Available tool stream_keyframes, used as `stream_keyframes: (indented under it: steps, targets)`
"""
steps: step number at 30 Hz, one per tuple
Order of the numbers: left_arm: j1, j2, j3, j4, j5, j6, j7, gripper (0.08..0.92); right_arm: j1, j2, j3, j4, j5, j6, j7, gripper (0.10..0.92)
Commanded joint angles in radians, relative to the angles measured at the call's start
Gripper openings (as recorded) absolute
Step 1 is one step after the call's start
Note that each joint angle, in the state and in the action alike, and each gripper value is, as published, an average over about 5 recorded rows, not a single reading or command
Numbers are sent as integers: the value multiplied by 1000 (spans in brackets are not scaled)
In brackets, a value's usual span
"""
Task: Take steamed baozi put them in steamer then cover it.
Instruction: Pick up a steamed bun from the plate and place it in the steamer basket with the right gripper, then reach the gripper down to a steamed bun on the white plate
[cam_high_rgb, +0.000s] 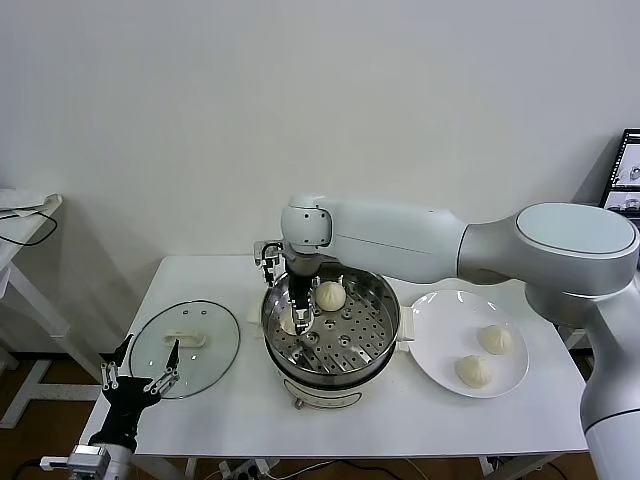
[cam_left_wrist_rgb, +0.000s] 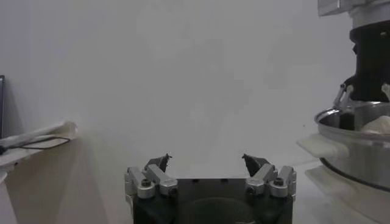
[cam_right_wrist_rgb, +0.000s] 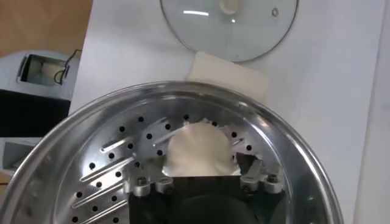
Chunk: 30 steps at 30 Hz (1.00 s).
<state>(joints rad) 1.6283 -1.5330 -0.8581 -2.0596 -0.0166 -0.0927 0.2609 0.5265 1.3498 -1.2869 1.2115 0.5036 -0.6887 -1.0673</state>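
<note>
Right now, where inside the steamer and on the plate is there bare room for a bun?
In the steamer, the tray's near and right parts are bare; its left is crowded by the right gripper straddling one baozi, with a second baozi at the back. The plate is bare on its left half; two buns sit on its right.

A: What've we got under the right gripper (cam_right_wrist_rgb: 198, 159)?
B: A baozi (cam_right_wrist_rgb: 199, 152) between our fingers, sitting on the perforated tray of the steamer (cam_right_wrist_rgb: 91, 128). Jaws look spread, can't tell if touching.
A: Beyond the rim?
B: Glass lid (cam_right_wrist_rgb: 244, 30) flat on the white table (cam_right_wrist_rgb: 329, 103), w/ a cream side handle (cam_right_wrist_rgb: 226, 74) between.
</note>
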Motion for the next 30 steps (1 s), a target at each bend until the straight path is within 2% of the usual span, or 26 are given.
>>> stream_keyframes:
  steps: [1,8,15,22,30]
  targets:
    - [9,-1,4,-16,4,0,-3,823,122,-210,12,155,19,27,-64,822]
    - [26,-4,14,-35,15,-1,-6,823,232,-560,2,332,-9,133,-170,823]
    - [35,-5,33,-38,25,-3,-10,823,182,-818,9,400,-210,234,-247,823]
    - [34,-11,58,-36,37,-5,-16,823,-40,-922,110,374,-378,330,-283,823]
    - [29,-13,60,-24,39,-7,-16,823,-411,-920,401,263,-552,413,-296,823]
